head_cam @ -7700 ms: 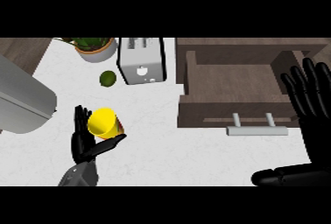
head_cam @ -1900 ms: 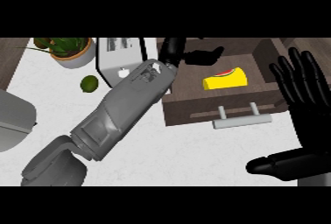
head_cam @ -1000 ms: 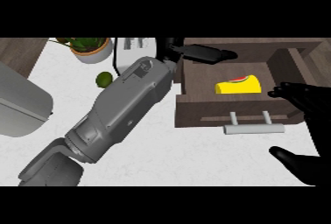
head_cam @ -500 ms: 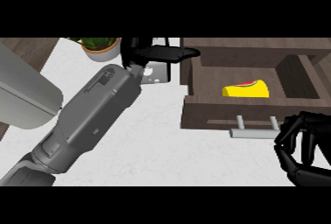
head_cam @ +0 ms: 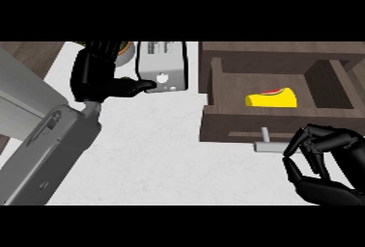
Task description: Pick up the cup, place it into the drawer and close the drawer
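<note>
The yellow cup (head_cam: 272,98) is lying on its side inside the open drawer (head_cam: 235,126), in the upper right of the frame, close to the drawer's front wall. Just below it, at the lower right, the right robot hand (head_cam: 324,161) is hovering with its fingers curled inward, covering the right end of the grey handle (head_cam: 268,146); I cannot tell whether they are wrapping it. In the upper left, the left robot hand (head_cam: 96,77) is hanging above the white tabletop (head_cam: 178,164), fingers relaxed and apart, holding nothing, its thumb sticking out across the lower left corner of the toaster (head_cam: 165,65).
</note>
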### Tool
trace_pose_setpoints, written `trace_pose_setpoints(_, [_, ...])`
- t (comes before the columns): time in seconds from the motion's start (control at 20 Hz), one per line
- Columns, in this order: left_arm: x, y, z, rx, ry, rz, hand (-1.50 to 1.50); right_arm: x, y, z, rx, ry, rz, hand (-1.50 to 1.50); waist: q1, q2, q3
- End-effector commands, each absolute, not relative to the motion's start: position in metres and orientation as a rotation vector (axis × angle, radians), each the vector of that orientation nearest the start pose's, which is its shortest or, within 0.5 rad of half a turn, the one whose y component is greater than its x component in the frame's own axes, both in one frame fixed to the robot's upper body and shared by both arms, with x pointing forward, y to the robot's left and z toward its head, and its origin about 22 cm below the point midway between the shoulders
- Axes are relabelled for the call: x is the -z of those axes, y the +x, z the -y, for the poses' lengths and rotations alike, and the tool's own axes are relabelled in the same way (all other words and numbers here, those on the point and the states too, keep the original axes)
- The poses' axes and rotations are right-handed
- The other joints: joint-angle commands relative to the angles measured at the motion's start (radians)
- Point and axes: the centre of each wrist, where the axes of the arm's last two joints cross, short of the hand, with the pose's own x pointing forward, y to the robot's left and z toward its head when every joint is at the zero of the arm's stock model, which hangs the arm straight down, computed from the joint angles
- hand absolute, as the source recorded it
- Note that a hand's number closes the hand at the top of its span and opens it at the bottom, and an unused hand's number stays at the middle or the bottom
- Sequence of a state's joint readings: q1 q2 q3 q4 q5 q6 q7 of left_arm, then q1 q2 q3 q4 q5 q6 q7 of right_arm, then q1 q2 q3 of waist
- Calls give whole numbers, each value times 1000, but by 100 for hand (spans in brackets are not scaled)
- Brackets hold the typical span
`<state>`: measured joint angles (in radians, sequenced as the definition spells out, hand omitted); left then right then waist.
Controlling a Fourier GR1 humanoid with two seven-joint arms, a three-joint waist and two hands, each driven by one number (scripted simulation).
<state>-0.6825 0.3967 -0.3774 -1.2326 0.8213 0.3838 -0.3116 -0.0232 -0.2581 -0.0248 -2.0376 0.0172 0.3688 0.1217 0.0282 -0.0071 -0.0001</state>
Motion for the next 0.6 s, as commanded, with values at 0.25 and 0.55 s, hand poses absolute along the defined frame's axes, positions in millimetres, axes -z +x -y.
trace_pose_setpoints(0.25, [-83,326,-249,-167,-264,1878,-150,-108,236,244,-1053,-272,1790,150,16,6,0])
trace_pose_setpoints(0.55, [-86,305,-284,-173,-272,1882,-150,-66,263,221,-1192,-391,1708,150,3,9,0])
